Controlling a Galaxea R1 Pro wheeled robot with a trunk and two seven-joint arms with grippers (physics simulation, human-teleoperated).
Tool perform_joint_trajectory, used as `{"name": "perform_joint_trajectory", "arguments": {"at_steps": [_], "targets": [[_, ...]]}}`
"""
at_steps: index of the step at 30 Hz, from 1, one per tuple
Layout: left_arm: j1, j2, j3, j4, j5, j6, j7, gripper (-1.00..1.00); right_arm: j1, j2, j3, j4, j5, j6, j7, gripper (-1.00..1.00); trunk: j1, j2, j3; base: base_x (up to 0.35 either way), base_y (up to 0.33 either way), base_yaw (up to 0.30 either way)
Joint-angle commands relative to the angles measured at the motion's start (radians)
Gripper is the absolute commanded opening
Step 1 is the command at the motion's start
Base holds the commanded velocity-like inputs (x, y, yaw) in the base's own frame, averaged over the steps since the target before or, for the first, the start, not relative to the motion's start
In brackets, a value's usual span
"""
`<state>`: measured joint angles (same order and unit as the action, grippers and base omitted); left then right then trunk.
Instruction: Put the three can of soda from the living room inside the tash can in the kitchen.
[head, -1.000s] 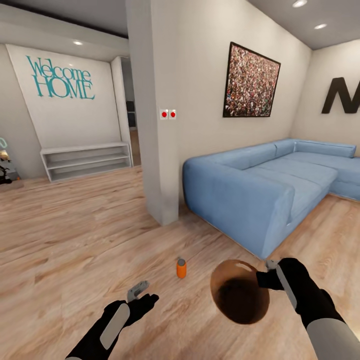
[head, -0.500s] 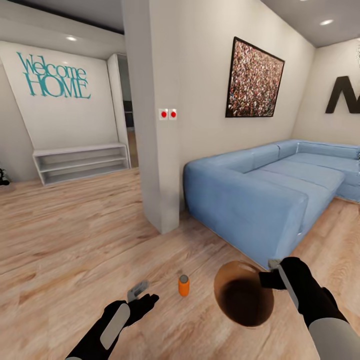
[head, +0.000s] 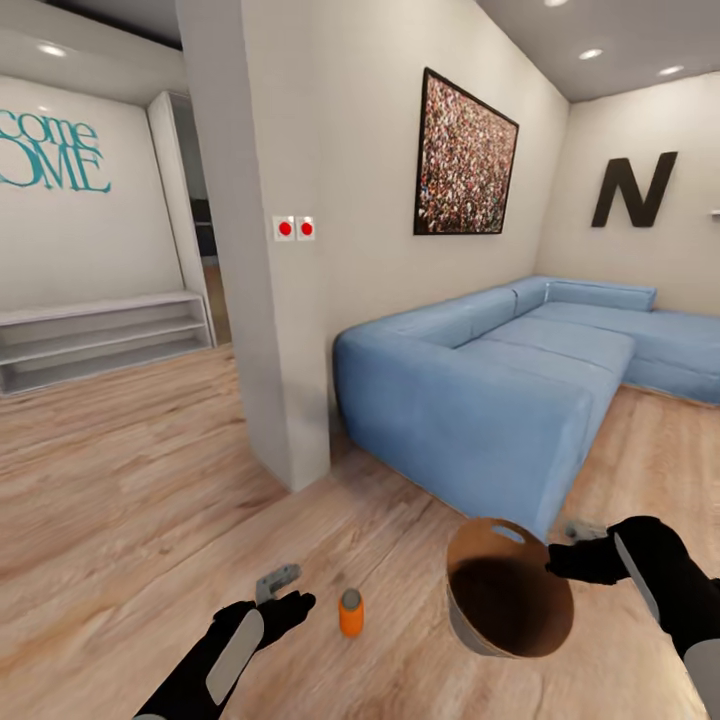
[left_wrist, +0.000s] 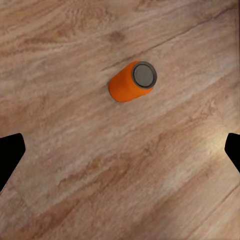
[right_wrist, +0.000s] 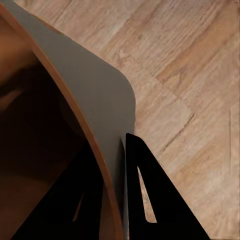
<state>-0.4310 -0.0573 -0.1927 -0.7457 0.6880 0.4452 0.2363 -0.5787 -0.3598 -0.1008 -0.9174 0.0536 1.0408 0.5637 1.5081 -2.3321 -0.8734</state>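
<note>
An orange soda can with a grey top stands upright on the plank floor, just right of my left gripper. From the left wrist view the can lies ahead of the left gripper, whose jaws are spread wide and hold nothing. My right gripper is shut on the rim of the trash can, which hangs tilted above the floor with its brown inside showing. In the right wrist view one finger presses the grey outer wall of the trash can and the other sits inside.
The light-blue sectional sofa stretches from just beyond the trash can to the back right. A white wall pillar stands ahead at left of centre, with a low white shelf farther left. Plank floor stretches between them.
The camera has swung and advanced, so the room shifted left in view. The orange can now stands nearer, close beside my left gripper. The trash can stays in my right gripper.
</note>
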Motion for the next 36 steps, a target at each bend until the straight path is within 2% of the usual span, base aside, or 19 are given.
{"name": "perform_joint_trajectory", "arguments": {"at_steps": [1,3,5,8,12,17,20,24,29,32,36], "targets": [[0.000,0.000,0.000,0.000,-0.001,0.000,0.000,1.00,-0.001,-0.004,-0.001,0.002,-0.033,0.006,0.008,-1.00,0.000,0.000,0.000,0.344,0.125,-0.294],[-0.001,0.000,0.000,0.000,-0.010,0.000,0.002,1.00,0.000,-0.009,0.000,0.008,-0.032,0.006,0.013,-1.00,0.000,0.000,0.000,0.344,0.111,-0.295],[-0.003,-0.002,0.000,0.000,-0.042,0.000,0.010,1.00,0.000,-0.012,0.002,0.018,-0.032,0.006,0.016,-1.00,0.000,0.000,0.000,0.344,0.085,-0.295],[-0.007,-0.018,0.002,0.000,-0.112,0.002,0.041,1.00,0.000,-0.013,0.002,0.030,-0.032,0.006,0.018,-1.00,0.000,0.000,0.000,0.344,0.038,-0.296],[-0.009,-0.037,0.001,0.000,-0.148,0.001,0.063,1.00,0.000,-0.013,0.002,0.065,-0.032,0.006,0.019,-1.00,0.000,0.000,0.000,0.338,0.013,-0.296],[-0.009,-0.054,0.000,0.000,-0.157,0.004,0.081,1.00,-0.002,-0.015,0.002,0.096,-0.032,0.006,0.019,-1.00,0.000,0.000,0.000,0.162,0.003,-0.296],[-0.009,-0.064,0.001,0.001,-0.154,0.005,0.134,1.00,-0.002,-0.016,0.003,0.102,-0.033,0.006,0.019,-1.00,0.000,0.000,0.000,0.036,0.001,-0.296],[-0.009,-0.068,0.003,0.001,-0.150,0.007,0.171,1.00,-0.008,-0.017,0.001,0.115,-0.034,0.006,0.019,-1.00,0.000,0.000,0.000,0.012,0.000,-0.296],[-0.015,-0.064,0.011,0.001,-0.136,0.034,0.174,1.00,-0.017,-0.019,0.001,0.128,-0.034,0.006,0.019,-1.00,0.008,-0.014,-0.006,0.003,0.000,-0.296],[-0.069,-0.057,0.011,0.041,-0.116,0.101,0.169,1.00,-0.026,-0.022,0.001,0.130,-0.034,0.006,0.020,-1.00,0.019,-0.035,-0.016,0.001,0.000,-0.230],[-0.168,-0.042,0.025,0.207,-0.105,0.122,0.160,1.00,-0.033,-0.025,0.002,0.125,-0.033,0.006,0.021,-1.00,0.034,-0.063,-0.028,0.000,0.000,-0.057]]}}
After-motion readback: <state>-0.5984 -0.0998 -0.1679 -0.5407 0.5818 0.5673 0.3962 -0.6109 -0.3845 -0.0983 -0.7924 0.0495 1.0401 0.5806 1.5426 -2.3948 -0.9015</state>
